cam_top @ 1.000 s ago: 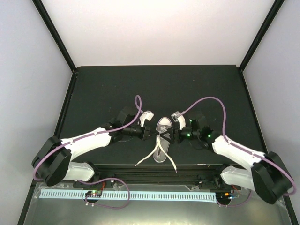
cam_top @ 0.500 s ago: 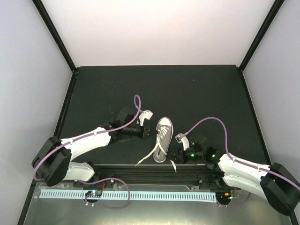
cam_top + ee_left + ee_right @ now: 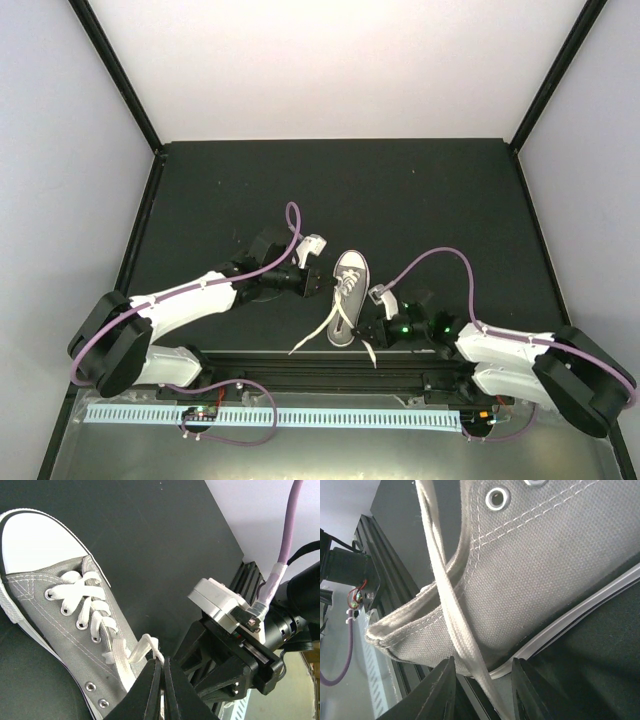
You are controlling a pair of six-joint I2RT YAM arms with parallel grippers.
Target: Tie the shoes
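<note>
My R gripper (image 3: 482,666) has been dropping from the tongue of the shoe (image 3: 347,297), which is lying between my arms, to its heel. Jaws half-wide, straddling the loose lace (image 3: 452,621), not pinching yet. L gripper (image 3: 161,666) is clamping the lace loop (image 3: 145,641), which is slack.

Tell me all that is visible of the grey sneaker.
The sneaker is small, grey canvas with a white rubber sole, white toe cap and metal eyelets. It stands upright on the dark table, toe away from the arms. Its white laces are untied; the left gripper pinches one, another runs between the fingers of the right gripper.
</note>
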